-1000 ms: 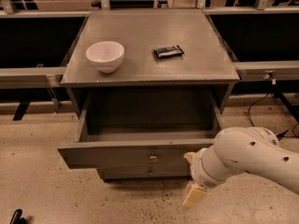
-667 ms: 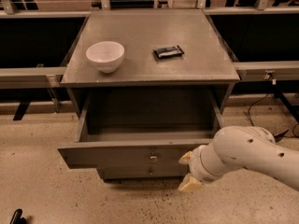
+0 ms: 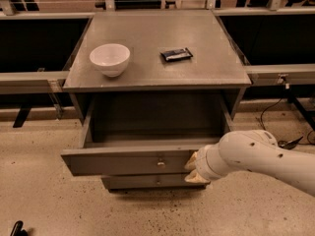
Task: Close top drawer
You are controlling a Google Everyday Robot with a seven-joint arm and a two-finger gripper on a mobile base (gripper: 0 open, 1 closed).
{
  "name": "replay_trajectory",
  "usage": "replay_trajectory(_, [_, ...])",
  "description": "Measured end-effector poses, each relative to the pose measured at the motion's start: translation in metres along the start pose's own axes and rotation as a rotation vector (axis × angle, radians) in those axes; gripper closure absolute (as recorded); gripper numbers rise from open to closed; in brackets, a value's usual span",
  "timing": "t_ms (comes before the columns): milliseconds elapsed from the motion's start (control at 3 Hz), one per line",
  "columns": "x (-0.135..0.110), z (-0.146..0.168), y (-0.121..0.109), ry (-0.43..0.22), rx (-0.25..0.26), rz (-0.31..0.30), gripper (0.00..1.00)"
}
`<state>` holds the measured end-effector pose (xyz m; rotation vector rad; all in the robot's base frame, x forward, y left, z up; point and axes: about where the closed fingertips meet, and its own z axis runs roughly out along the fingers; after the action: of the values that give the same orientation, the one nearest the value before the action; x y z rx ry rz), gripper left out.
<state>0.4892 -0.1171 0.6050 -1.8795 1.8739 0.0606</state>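
Note:
The top drawer [image 3: 123,160] is a wide grey metal drawer pulled far out of the grey cabinet; its inside looks empty. A small round knob [image 3: 160,163] sits at the centre of its front panel. My gripper [image 3: 194,168] sits at the end of the white arm that comes in from the right. It is right against the drawer's front panel, just right of the knob.
A white bowl [image 3: 110,59] and a small dark packet [image 3: 176,54] lie on the cabinet top [image 3: 157,77]. A narrower drawer front [image 3: 147,182] shows below the open drawer. Grey rails run left and right of the cabinet. Cables lie on the floor at right.
My gripper has moved down and to the left, from in front of the drawer's right end to its front panel beside the knob. The drawer has not visibly moved.

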Motion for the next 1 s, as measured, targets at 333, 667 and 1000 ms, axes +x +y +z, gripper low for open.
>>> replay_trajectory(333, [-0.002,0.003,-0.004,0.000,0.014,-0.009,0.32])
replay_trajectory(667, [-0.006,0.011,-0.013,-0.005,0.036,-0.024,0.09])
replay_trajectory(1000, [-0.011,0.022,-0.027,-0.017,0.061,-0.041,0.00])
